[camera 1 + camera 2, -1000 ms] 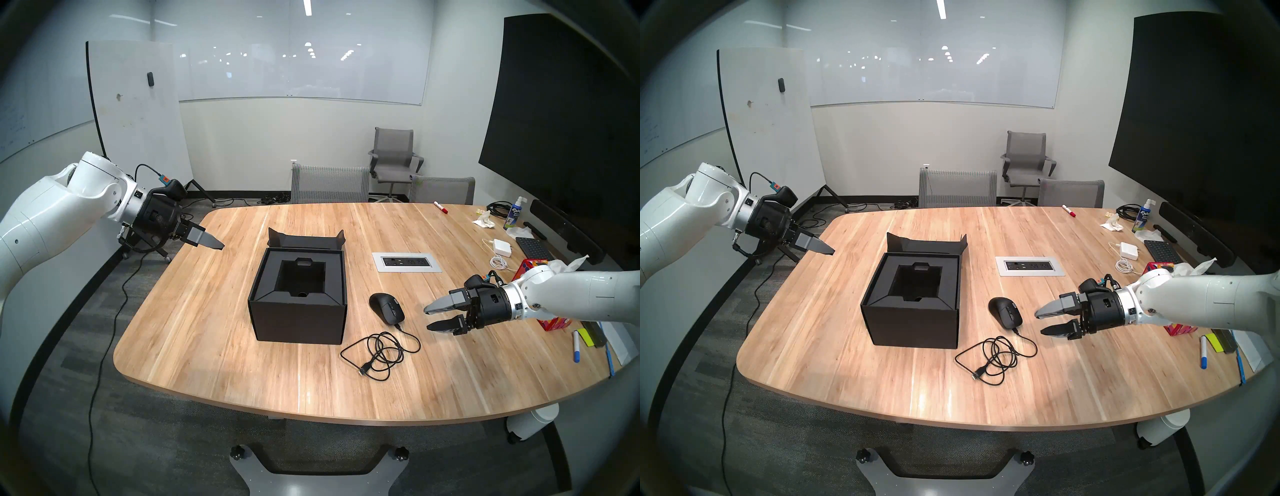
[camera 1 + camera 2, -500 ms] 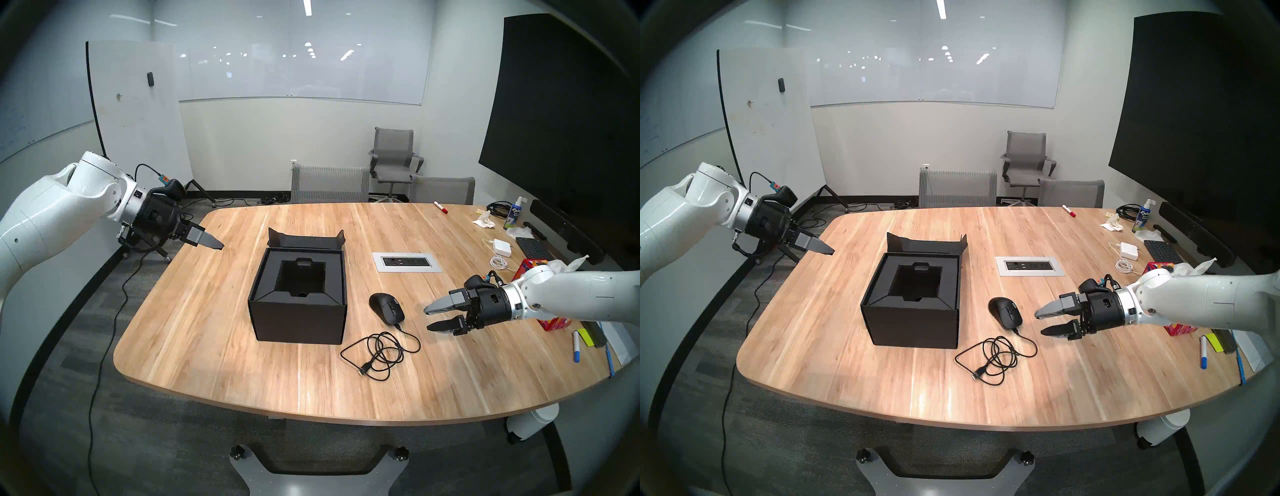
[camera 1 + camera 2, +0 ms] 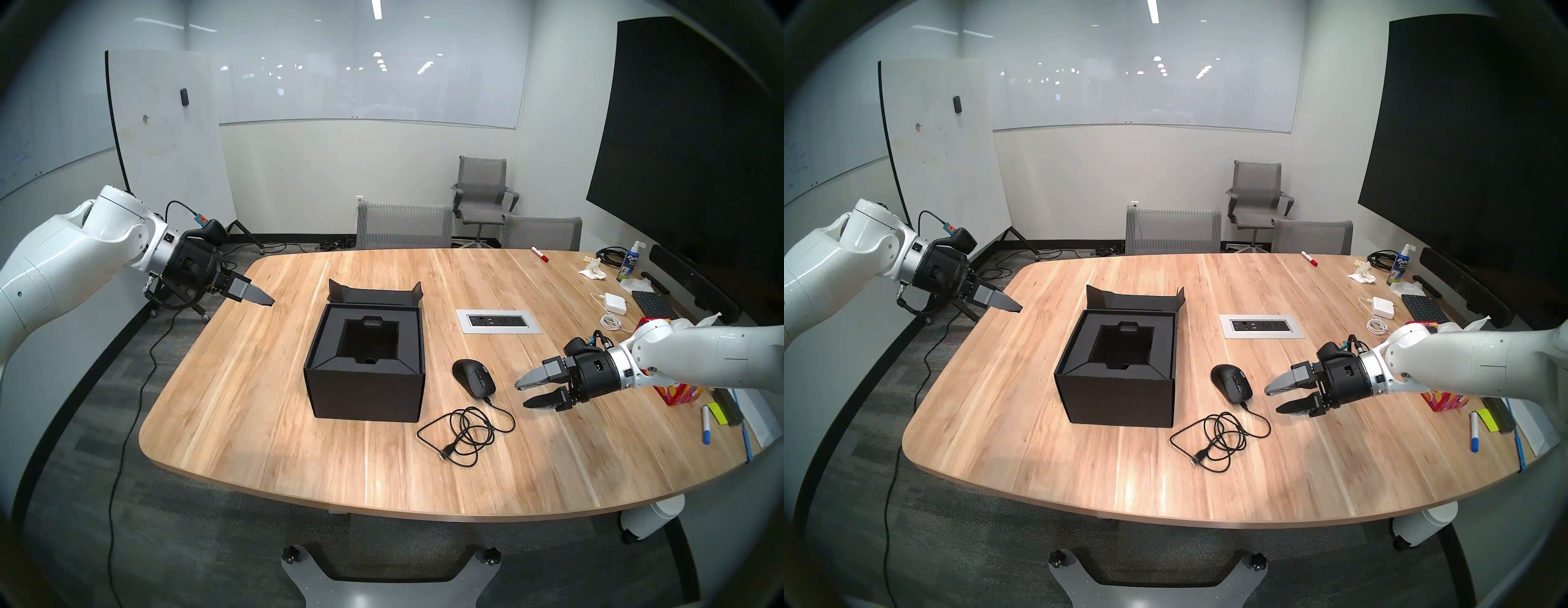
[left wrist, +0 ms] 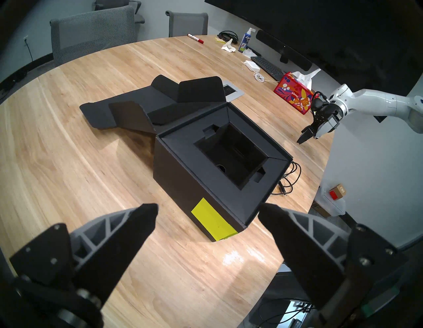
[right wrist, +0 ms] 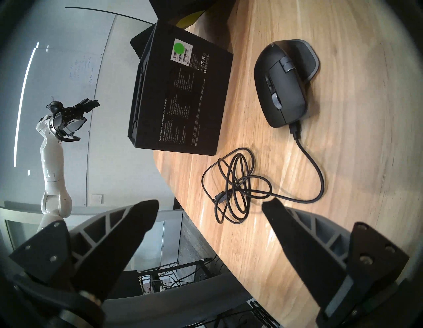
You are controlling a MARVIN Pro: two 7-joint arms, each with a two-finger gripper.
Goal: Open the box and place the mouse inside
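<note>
The black box [image 3: 365,384] [image 3: 1115,399] [image 4: 180,176] [image 5: 183,96] stands mid-table, its lid flap [image 3: 375,294] folded back and the dark foam cavity showing. A yellow sticky note [image 4: 212,221] is on its side. The black wired mouse [image 3: 473,377] [image 3: 1230,383] [image 5: 281,91] lies on the table right of the box, its coiled cable [image 3: 466,429] [image 5: 235,187] toward the front. My right gripper [image 3: 522,395] [image 3: 1272,401] [image 5: 210,203] is open, just right of the mouse, holding nothing. My left gripper [image 3: 265,299] [image 4: 208,209] hovers open over the table's left edge, apart from the box.
A power outlet panel [image 3: 498,321] is set into the table behind the mouse. A red tissue box [image 3: 679,392], white charger [image 3: 615,303], keyboard [image 3: 653,303] and markers [image 3: 705,424] crowd the right side. Chairs [image 3: 403,225] line the far edge.
My right gripper has shifted slightly left toward the mouse, still open. The left arm, box and mouse have not moved.
</note>
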